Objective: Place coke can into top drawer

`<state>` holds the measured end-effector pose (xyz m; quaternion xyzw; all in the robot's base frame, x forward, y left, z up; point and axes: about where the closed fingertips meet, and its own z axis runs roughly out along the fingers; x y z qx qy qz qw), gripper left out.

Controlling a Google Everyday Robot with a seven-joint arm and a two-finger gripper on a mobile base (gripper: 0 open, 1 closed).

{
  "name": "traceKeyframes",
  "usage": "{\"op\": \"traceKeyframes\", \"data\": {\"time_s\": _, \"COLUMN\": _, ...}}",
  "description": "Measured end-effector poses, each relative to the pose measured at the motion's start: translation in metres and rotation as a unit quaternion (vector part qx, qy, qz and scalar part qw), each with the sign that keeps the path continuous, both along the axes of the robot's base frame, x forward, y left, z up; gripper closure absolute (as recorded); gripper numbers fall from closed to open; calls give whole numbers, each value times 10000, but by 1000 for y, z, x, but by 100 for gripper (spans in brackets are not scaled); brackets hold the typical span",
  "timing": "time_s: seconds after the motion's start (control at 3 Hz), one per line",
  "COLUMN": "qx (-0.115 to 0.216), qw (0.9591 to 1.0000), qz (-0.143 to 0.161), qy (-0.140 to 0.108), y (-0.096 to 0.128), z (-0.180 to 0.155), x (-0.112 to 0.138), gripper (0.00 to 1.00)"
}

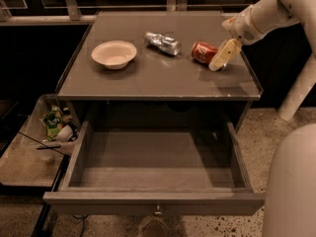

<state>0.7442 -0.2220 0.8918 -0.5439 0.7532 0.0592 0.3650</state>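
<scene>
Pale railings run behind a grey-brown bench, the flat top of a low cabinet standing on a speckled floor. On the bench's right rear quarter lies the coke can, tipped on its side, red with white lettering, well apart from the drawer below. The gripper reaches in over the bench's right edge on a pale arm and comes down at the can's right end, touching it or just beside it (whether the jaws are spread or pressed together cannot be told from this angle). Near the bench's rear centre a crinkled silver can also lies on its side, and a shallow white bowl sits upright toward the bench's left side. Below the bench's front edge the top drawer stands pulled fully out, a small metal knob at the middle of its front panel. Off the bench's left side, lower down, a clear bin holds mixed clutter. A rounded white part of the robot fills the space off the bench's right front corner.
</scene>
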Motion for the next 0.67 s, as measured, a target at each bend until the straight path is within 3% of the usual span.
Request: {"op": "traceKeyframes", "data": {"time_s": 0.67, "qx": 1, "qw": 9989, "qz": -221, "qy": 402, "y": 7, "z": -32, "x": 17, "gripper": 0}}
